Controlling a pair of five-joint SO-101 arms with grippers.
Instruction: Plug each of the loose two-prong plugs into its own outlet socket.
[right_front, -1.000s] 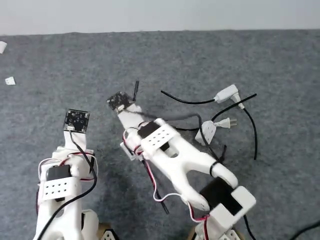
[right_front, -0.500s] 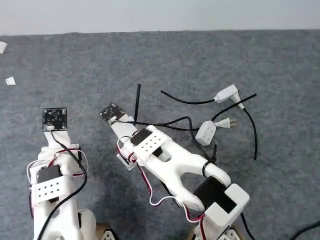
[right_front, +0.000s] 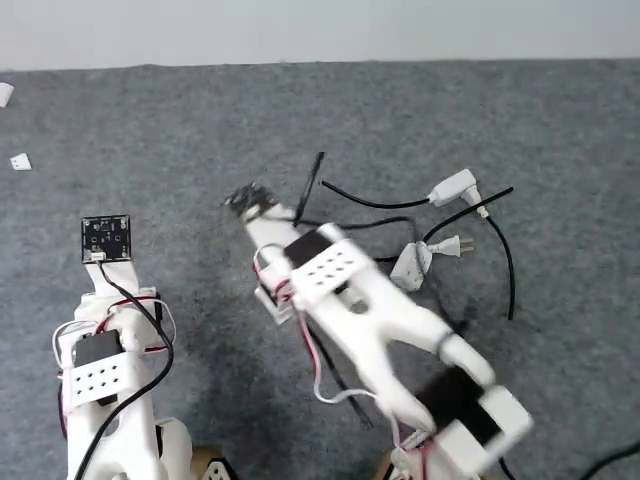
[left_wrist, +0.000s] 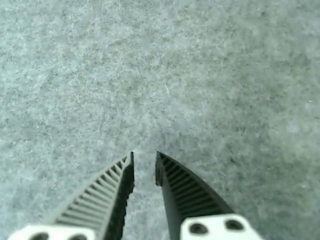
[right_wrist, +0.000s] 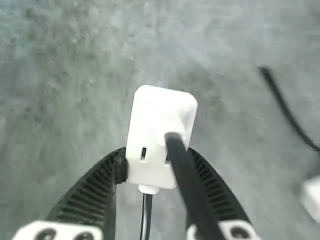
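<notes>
White socket block (right_wrist: 161, 117) is clamped between the right gripper's (right_wrist: 155, 156) jaws. In the high view a loose 2-prong plug (right_front: 448, 247) lies on the carpet (right_front: 150, 120) at about 3 o'clock from it, long axis 9-to-3, nearer this arm. The left gripper (left_wrist: 144, 161), jaws slightly parted, holds nothing.

Right arm (right_front: 350, 300), socket (right_wrist: 160, 125) farther forward
</notes>
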